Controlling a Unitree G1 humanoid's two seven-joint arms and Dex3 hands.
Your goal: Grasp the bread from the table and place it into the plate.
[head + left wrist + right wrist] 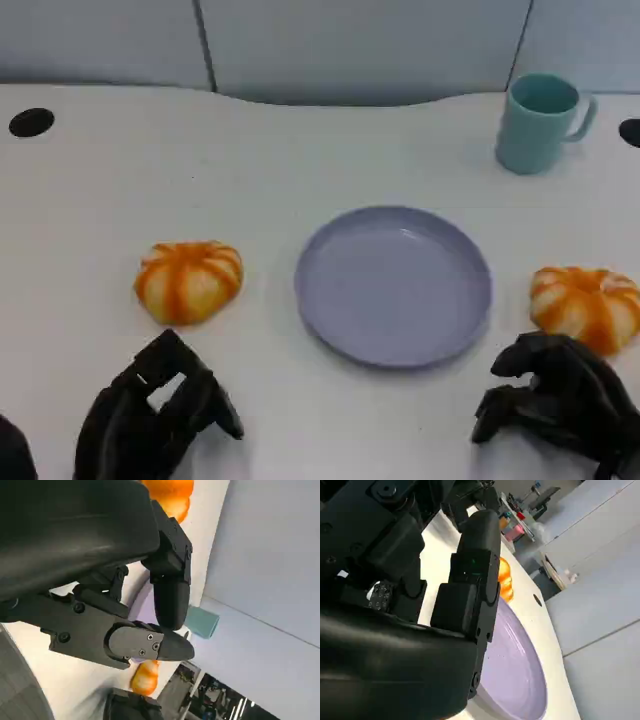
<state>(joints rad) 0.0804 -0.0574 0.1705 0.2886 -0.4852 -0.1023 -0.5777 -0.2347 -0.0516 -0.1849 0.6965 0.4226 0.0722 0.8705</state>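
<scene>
**Both hands low at the near edge, two breads on the table**

On the white table (90, 190) I see a lavender plate (393, 286) sitting roughly in the middle, with nothing on it. One orange-and-white bread (189, 280) lies to the plate's left, well apart from its rim. A second bread (586, 305) lies to the plate's right, near the rim but not touching it. A teal mug (540, 122) stands upright at the far right, well behind the plate.

My left hand (155, 410) sits at the near edge, just in front of the left bread and not touching it; its fingers are closed and hold nothing. In the left wrist view those fingers (170, 587) reach out over the table with the plate's edge and the mug behind them.

My right hand (560, 400) is just in front of the right bread. Its fingers are curled downward with nothing in them, and its top looks very close to the bread; I cannot tell whether they touch. From the right wrist view the plate shows beyond the fingers (472, 580).
</scene>
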